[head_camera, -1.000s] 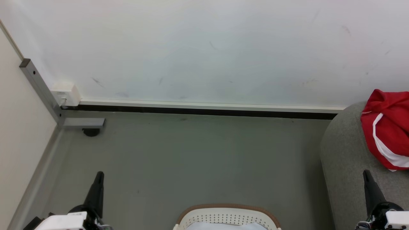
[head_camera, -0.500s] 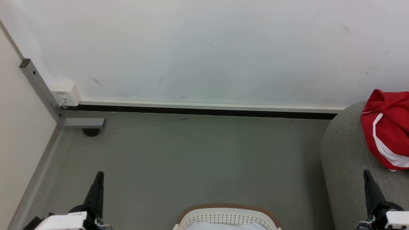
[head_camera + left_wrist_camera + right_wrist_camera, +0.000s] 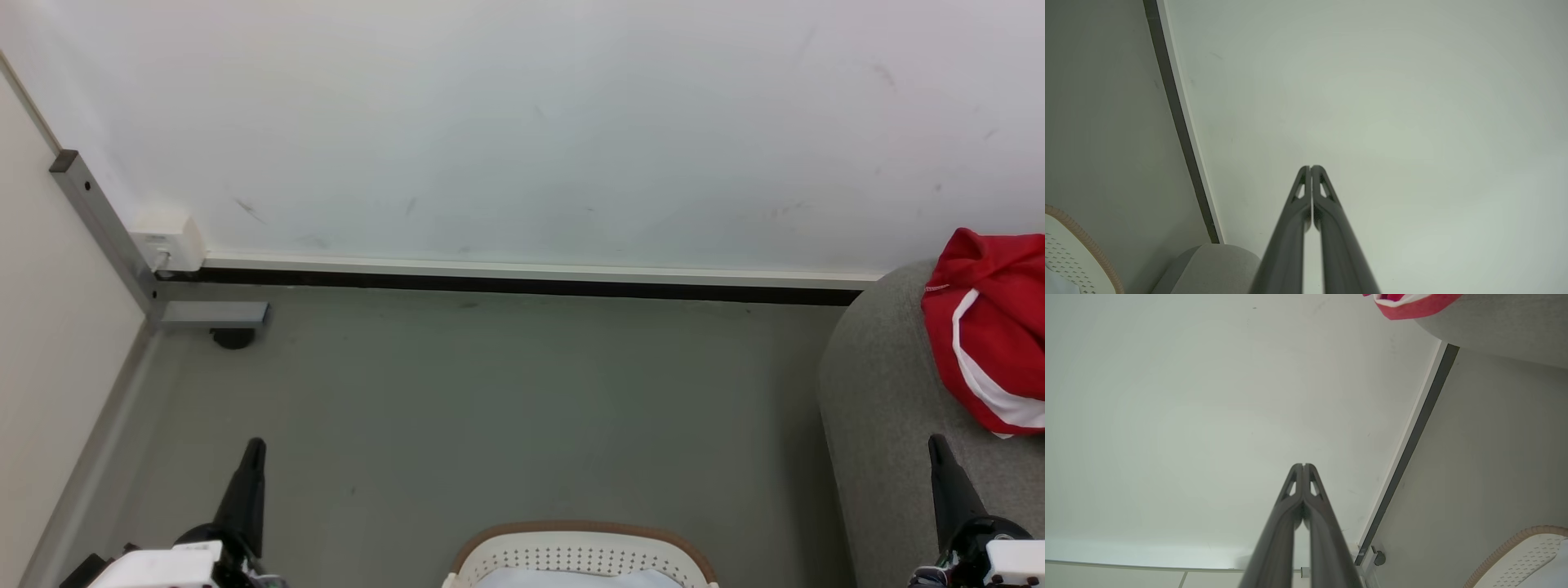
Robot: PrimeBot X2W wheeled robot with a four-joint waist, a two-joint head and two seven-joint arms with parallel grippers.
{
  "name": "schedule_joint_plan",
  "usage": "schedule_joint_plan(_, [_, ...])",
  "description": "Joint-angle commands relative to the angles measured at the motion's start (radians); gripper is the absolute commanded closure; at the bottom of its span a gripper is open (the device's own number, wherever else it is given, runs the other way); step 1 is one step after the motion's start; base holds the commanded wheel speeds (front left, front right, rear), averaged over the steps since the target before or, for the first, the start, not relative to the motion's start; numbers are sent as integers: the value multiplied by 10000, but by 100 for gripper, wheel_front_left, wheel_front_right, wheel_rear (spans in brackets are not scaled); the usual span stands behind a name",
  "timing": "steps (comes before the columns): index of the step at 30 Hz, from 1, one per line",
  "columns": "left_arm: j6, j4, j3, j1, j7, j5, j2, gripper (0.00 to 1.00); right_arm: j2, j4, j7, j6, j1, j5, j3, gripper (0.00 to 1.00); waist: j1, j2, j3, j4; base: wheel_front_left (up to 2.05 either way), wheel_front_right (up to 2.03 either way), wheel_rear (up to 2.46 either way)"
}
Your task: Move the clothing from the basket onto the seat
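Left hand [image 3: 1311,167] closed, wrist view; clothing [image 3: 992,327] on seat [image 3: 882,408].

You have one bright red fabric garment with white stripes [image 3: 994,322], one oval white perforated plastic basket with a tan rim [image 3: 573,556], one light grey upholstered sofa [image 3: 873,425], one plain white cloth [image 3: 571,581], one small white wall box [image 3: 169,238], and two dark long-fingered grippers: left gripper [image 3: 255,445], right gripper [image 3: 936,441].

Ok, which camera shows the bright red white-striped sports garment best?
The head view: the bright red garment lies bunched on the grey fabric sofa, white stripe visible. The right wrist view catches just its red-and-white edge at the top; the left wrist view faces the wall.
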Motion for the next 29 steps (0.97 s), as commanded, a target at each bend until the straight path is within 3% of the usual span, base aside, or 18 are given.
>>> schedule_joint_plan(1, [11, -26, 19, -90, 42, -130, 16, 100, 3, -16, 2, -21, -123, -54, -30, 100, 0, -1, 0, 0, 0, 0, 0])
schedule_joint_plan(29, [11, -27, 15, -89, 38, -134, 16, 100, 35, -11, 57, -21, -129, -78, -79, 100, 0, -1, 0, 0, 0, 0, 0])
